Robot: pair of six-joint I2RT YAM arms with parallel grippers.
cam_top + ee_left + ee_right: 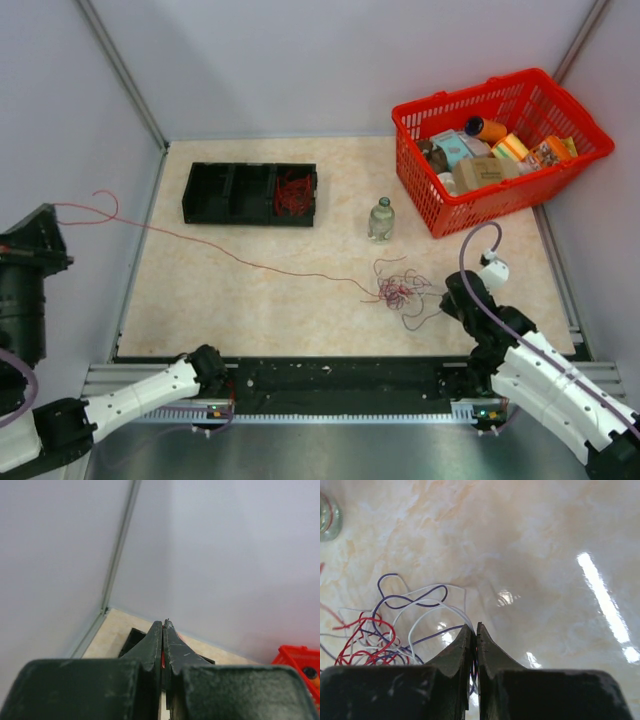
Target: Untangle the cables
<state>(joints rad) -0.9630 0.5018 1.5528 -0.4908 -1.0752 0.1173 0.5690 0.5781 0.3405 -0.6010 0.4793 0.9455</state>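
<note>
tabletop (545, 555): glossy, smooth, marble-look | basket (490, 203): red plastic lattice | cables (395, 293): thin, smooth sheathing | right hand (474, 627): dark, matt, scuffed

I'm seeing the cables (398, 292) lying near right on the table (250, 300), against my right gripper (474, 627); one wire (250, 265) is running from them to my left gripper (163, 625), far left. The bottle (381, 219) is standing behind them, the tray (230, 215) sitting back left, the basket (490, 205) back right.

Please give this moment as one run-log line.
left gripper: shut on thin red wire | right gripper: shut on loopy red, white and dark blue wire tangle | task: unfinished
</note>
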